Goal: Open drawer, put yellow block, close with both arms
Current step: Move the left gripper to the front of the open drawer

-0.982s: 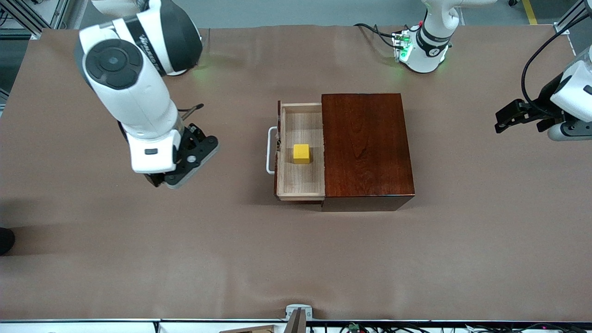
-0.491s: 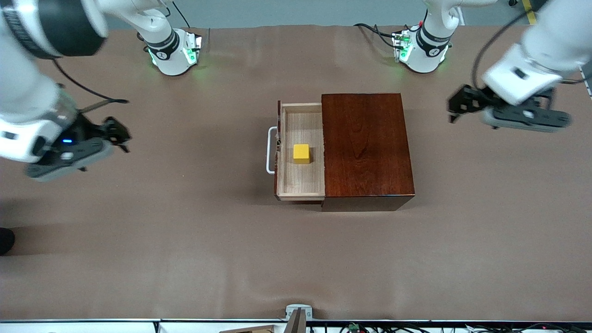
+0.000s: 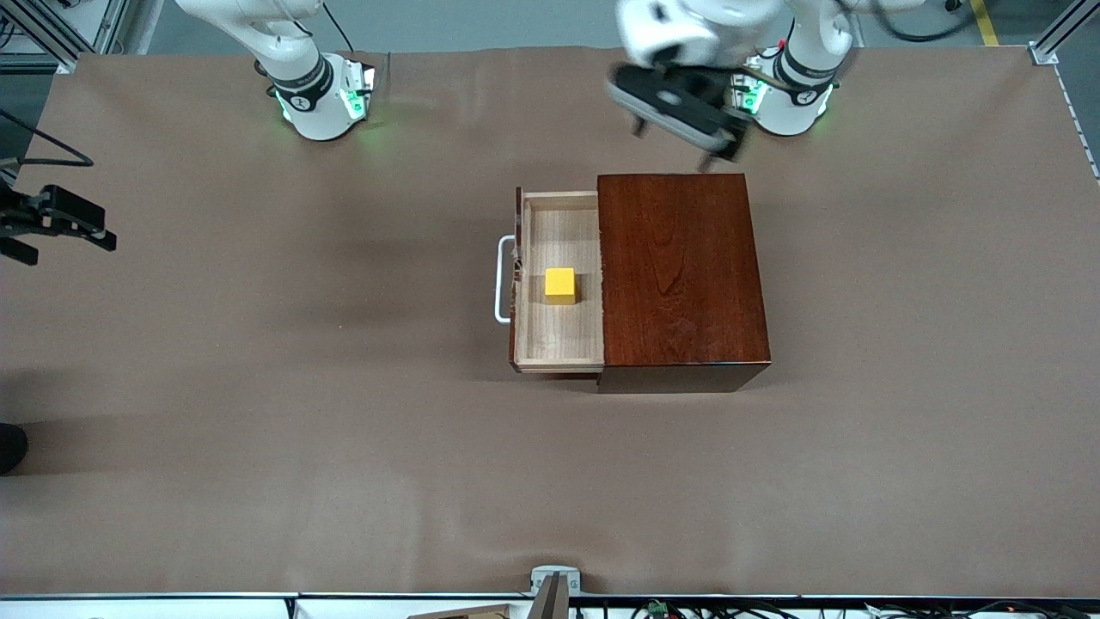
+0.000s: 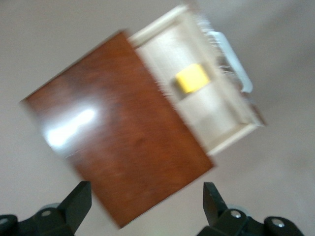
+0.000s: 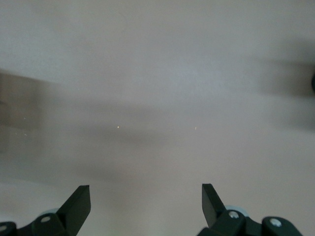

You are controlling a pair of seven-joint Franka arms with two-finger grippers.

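Brown table (image 3: 258,387), yellow block (image 3: 560,285) in open drawer (image 3: 559,344), both spread claws, left (image 3: 679,142), right (image 3: 51,228), well apart from it.

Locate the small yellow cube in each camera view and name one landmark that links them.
Front view: small yellow cube lies in the open pale-wood drawer.
Left wrist view: cube in the same drawer.
Right wrist view: not in it; only brown table.
Shared landmark: white U-shaped handle.
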